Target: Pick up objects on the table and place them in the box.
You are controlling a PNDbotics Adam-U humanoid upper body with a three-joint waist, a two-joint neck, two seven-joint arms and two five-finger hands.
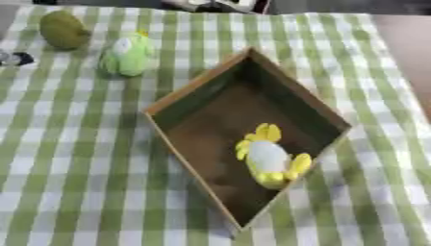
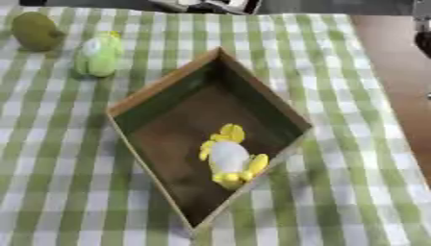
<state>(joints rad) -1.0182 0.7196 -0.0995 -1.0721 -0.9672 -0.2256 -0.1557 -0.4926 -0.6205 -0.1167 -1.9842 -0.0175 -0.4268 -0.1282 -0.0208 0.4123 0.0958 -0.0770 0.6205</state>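
Green-and-white checked cloth (image 1: 76, 182) covered the desk, and on it sat a shallow wooden box (image 1: 195, 85), turned so one corner pointed toward the far edge and another toward the near edge. Inside the box, against its right-hand wall, lay a yellow plush toy (image 1: 271, 158) with a white belly. Outside the box, well apart to the far left, a light green plush toy (image 1: 128, 55) with a white patch and a small yellow tip rested on the cloth. Just beyond it, nearer the far left corner, sat a rounded olive-green object (image 1: 62, 30), close to the green toy but not touching it. At the left edge of the left eye view a small dark and pale shape (image 1: 15, 58) showed; what it was could not be made out. Bare brown desk surface (image 2: 402, 72) showed past the cloth's right border. Neither hand appeared in either view, so whether each was released or clenched could not be told.
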